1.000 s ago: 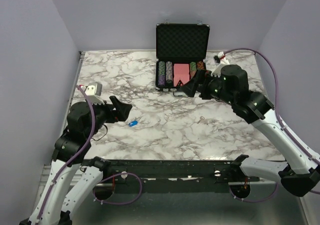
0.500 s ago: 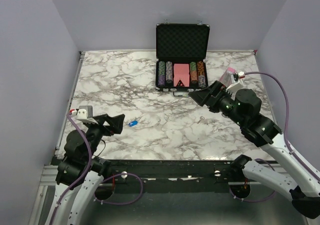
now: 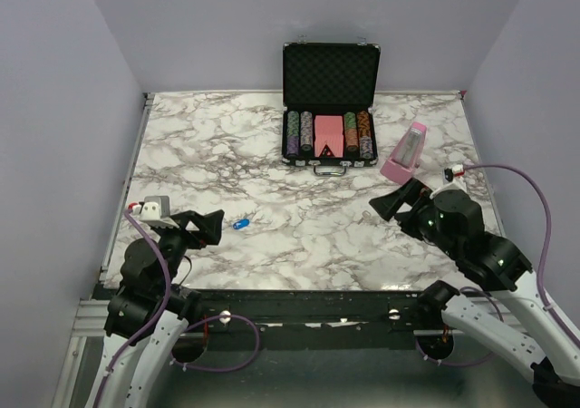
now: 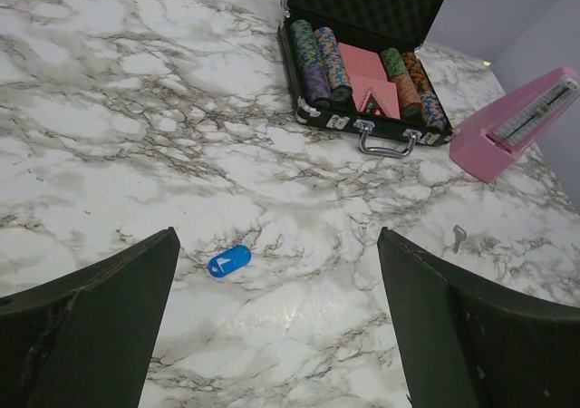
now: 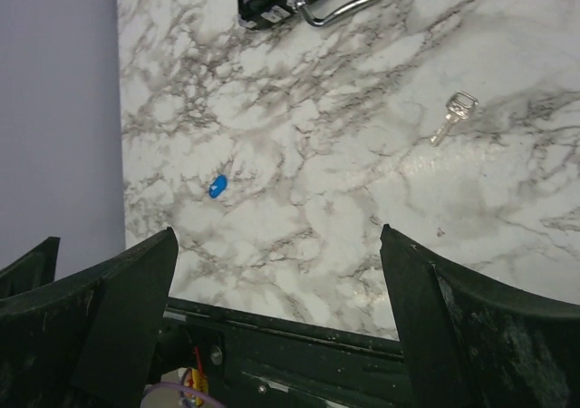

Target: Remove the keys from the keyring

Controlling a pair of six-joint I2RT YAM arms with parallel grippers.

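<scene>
Left hand (image 3: 207,225): raised at the near-left desk (image 3: 227,136) edge, fingers spread wide, gripping nothing. Right hand (image 3: 391,204): same, spread and empty. Blue key tag (image 3: 240,224) flat on desk just ahead of left hand. Silver key (image 5: 453,116) lies loose, well apart from it. Keyring too small to make out.

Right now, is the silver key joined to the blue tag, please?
No, the silver key lies alone, far from the blue tag.

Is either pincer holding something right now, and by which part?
Nothing is held. The left pincer and right pincer both stand open and empty; the blue key tag and a silver key lie apart on the marble table.
</scene>
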